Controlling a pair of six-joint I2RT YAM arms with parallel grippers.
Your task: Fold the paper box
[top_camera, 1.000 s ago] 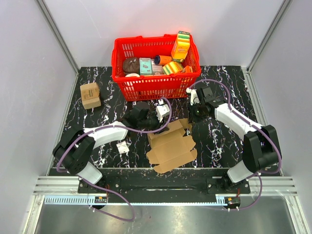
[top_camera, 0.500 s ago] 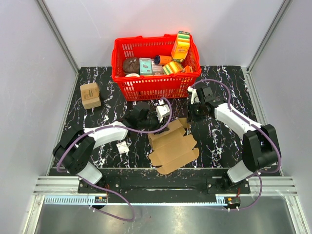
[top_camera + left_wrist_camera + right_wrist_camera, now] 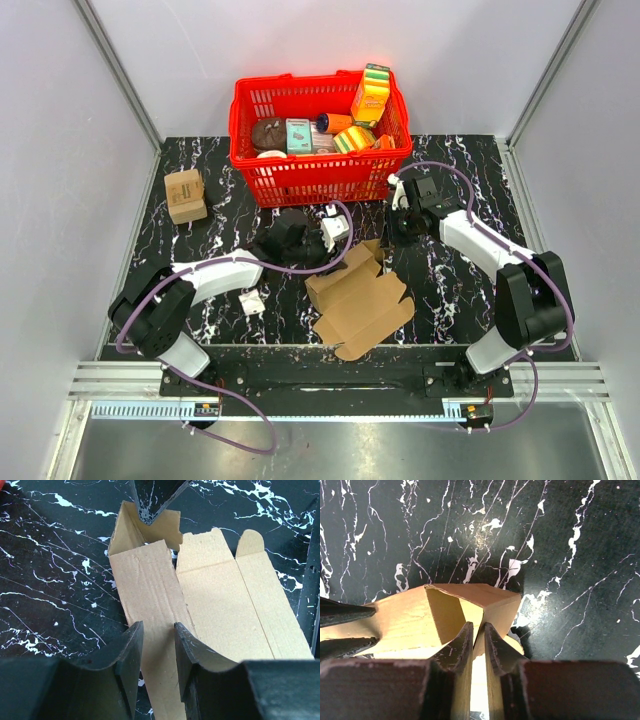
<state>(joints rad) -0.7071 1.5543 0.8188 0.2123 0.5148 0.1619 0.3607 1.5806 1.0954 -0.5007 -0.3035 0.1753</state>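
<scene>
The paper box (image 3: 365,305), plain brown creased cardboard, lies half-formed between the arms. One side panel is raised and the rest is spread flat (image 3: 225,605). My left gripper (image 3: 340,250) stands over its far left part. In the left wrist view its jaws (image 3: 159,630) are apart, with the raised panel running slantwise through the gap. My right gripper (image 3: 392,240) is at the box's far right corner. The right wrist view shows its fingers (image 3: 479,630) shut on a thin upright flap of the box (image 3: 405,620). A right fingertip (image 3: 150,505) shows at the top of the left wrist view.
A red basket (image 3: 320,165) full of colourful packages stands at the back, just beyond both grippers. A small tan printed box (image 3: 186,194) sits at the far left. A small white scrap (image 3: 251,302) lies beside the left arm. Grey walls enclose the black marbled table (image 3: 460,300).
The near end of the paper box has swung to the right and towards the table's front edge. My right gripper has shifted slightly away with its flap. The left arm has barely moved.
</scene>
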